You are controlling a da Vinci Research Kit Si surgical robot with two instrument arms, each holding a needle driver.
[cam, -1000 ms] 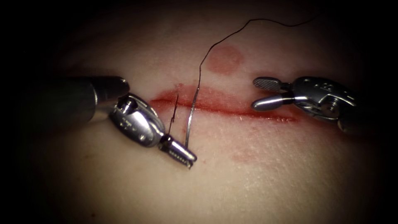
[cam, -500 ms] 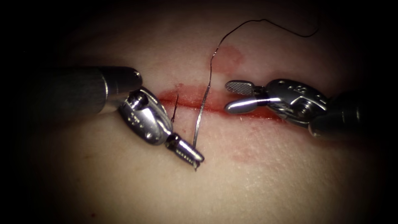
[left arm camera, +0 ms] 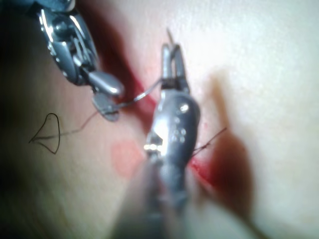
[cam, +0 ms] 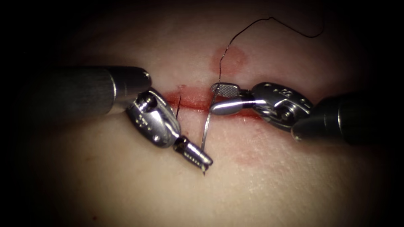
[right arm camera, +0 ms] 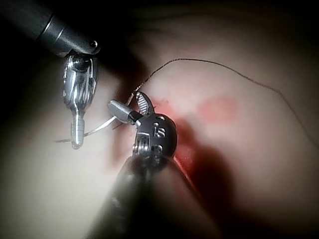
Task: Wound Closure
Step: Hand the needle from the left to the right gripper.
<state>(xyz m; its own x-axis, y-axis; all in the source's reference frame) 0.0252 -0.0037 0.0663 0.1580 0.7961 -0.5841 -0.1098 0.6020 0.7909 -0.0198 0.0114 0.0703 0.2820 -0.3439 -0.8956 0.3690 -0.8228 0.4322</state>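
— Pale tissue [cam: 139, 185] filled the surface under the lights, with the cut [cam: 198, 103] running across it as a red line. What did each arm have?

— The left gripper [cam: 201, 159] was pinched shut on the needle [cam: 207, 122] near one end of its curve, on the near side of the cut. From there the needle rose free of the tissue, crossing above the cut.

— And the other one?

— The right gripper [cam: 219, 98] had come in from the right since a second before and now sat with its jaws spread on either side of the needle's upper part, right over the cut. I could not tell whether they touched it. In the right wrist view the needle [right arm camera: 102, 127] passed between those spread jaws too.

— Anything else lying around?

— Thread [cam: 269, 25] ran from the needle's top end up and away to the right, curling over a round red fluid stain [cam: 229, 59] beyond the cut. A short cut end of thread [cam: 178, 107] stood up out of the cut just beside the left tool's wrist, which hid the cut's left end. More red fluid smeared the tissue below the right tool.
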